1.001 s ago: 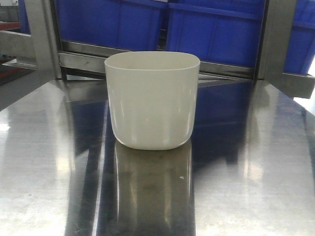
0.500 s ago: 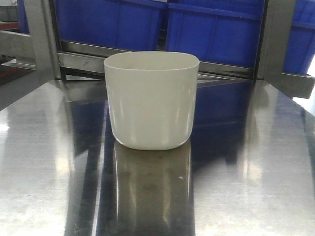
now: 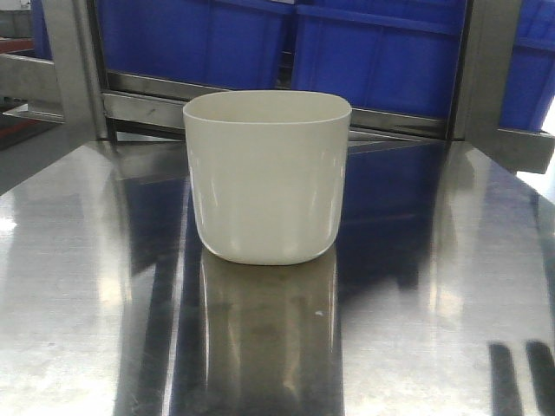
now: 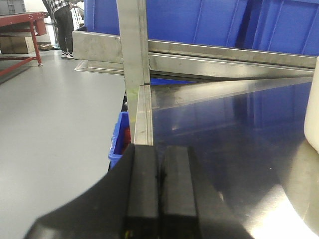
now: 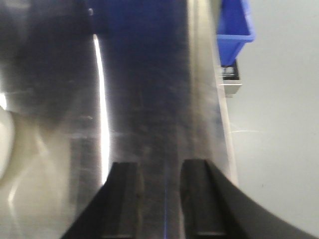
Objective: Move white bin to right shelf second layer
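Two dark bars enter the front view's 5 o'clock corner, absent half a second ago. We judge them to be the fingers of the right gripper (image 5: 159,199), or their reflection, coming in over the steel tabletop (image 3: 87,286). The white bin (image 3: 267,178) has not moved: it stands upright at the table's centre, untouched, with blue crates (image 3: 373,52) on the rack at its 12 o'clock. The right gripper's fingers are spread, with bare steel showing between them and the bin at their 9 o'clock. The left gripper (image 4: 160,194) has its fingers pressed together, with the bin at its 3 o'clock. The reach seems to be just beginning, and we cannot pick out the target shelf tier.
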